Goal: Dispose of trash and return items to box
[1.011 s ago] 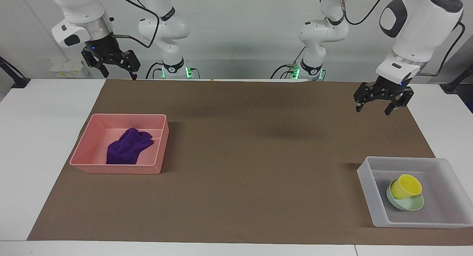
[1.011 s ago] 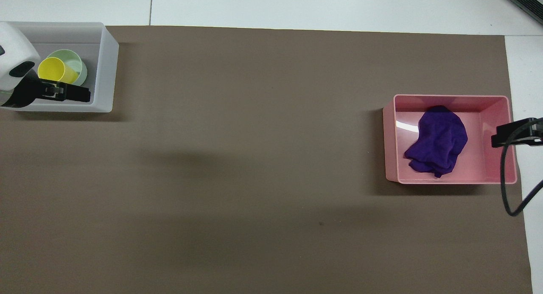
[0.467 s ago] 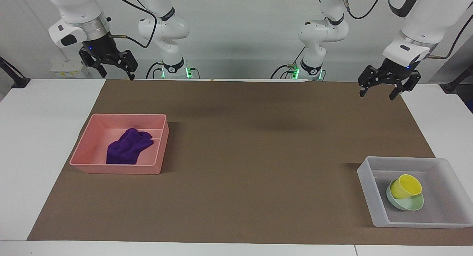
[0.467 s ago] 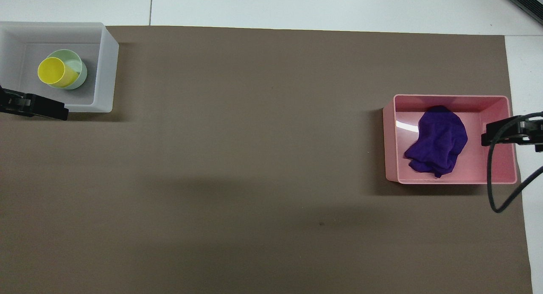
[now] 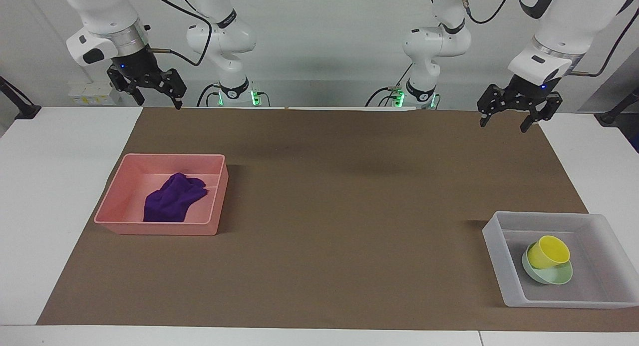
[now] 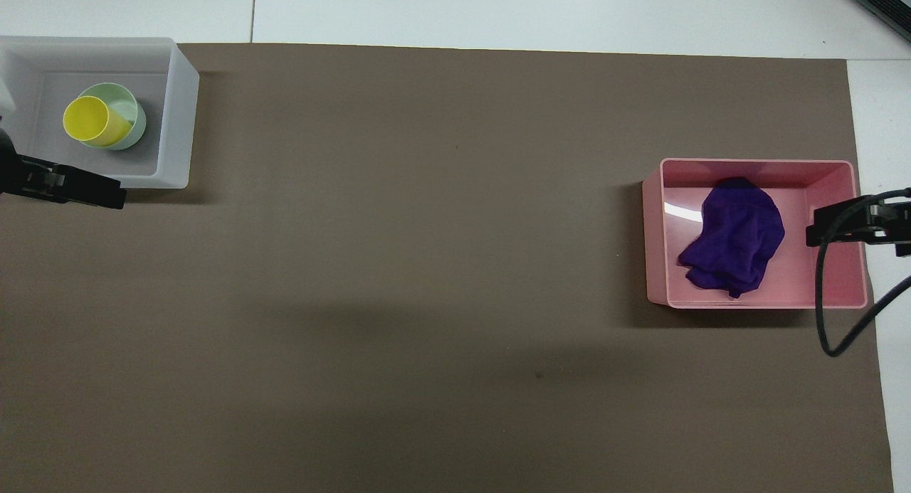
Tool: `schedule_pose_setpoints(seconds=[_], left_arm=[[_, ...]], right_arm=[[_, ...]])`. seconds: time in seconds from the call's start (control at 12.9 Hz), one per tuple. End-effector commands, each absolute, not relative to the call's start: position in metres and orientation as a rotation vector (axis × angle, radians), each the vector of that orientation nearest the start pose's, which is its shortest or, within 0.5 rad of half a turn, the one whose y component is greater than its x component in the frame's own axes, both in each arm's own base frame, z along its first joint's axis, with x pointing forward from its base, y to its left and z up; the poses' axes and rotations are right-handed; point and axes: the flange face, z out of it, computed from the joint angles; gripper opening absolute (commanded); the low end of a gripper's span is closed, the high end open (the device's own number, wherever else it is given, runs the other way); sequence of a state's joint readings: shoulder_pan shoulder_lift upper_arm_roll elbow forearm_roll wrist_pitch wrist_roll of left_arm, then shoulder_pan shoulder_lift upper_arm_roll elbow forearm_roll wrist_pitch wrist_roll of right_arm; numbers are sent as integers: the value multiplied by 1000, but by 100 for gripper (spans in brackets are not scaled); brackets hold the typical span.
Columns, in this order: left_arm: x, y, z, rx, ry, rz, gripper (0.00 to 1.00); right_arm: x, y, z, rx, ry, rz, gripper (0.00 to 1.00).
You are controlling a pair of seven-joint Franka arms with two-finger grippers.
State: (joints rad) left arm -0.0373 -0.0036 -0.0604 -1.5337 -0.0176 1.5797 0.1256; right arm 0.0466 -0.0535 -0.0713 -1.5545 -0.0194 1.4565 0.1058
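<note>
Facing view: left tool (image 5: 503,121) and right tool (image 5: 159,96) hang spread and empty over the tabletop's (image 5: 319,136) robot-side edge; the left has risen off the box (image 5: 499,266).

Overhead view: cup (image 6: 89,120) sits in bowl (image 6: 128,112) inside the box; rag (image 6: 736,237) lies in pink tray (image 6: 655,230).

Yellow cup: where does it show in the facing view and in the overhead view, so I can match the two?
Facing view: the yellow cup sits low at the picture's right edge, tilted in the mint-green bowl.
Overhead view: the yellow cup sits high at the picture's left edge, in the same bowl.
Shared landmark: the translucent whitish tray holding both, at the left arm's end of the table.
</note>
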Motion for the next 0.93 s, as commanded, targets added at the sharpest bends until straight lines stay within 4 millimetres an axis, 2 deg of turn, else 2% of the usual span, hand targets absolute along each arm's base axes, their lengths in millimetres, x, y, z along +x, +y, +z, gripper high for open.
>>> schedule_pose_setpoints(seconds=[0.0, 0.31, 0.86], left_arm=[[539, -41, 645, -3125, 320, -34, 100], [535, -28, 648, -3126, 288, 10, 100], [530, -47, 647, -3119, 343, 19, 100]], right_arm=[[519, -20, 651, -3143, 184, 48, 100], [516, -21, 647, -3142, 186, 58, 100], [516, -21, 647, -3142, 179, 46, 100]])
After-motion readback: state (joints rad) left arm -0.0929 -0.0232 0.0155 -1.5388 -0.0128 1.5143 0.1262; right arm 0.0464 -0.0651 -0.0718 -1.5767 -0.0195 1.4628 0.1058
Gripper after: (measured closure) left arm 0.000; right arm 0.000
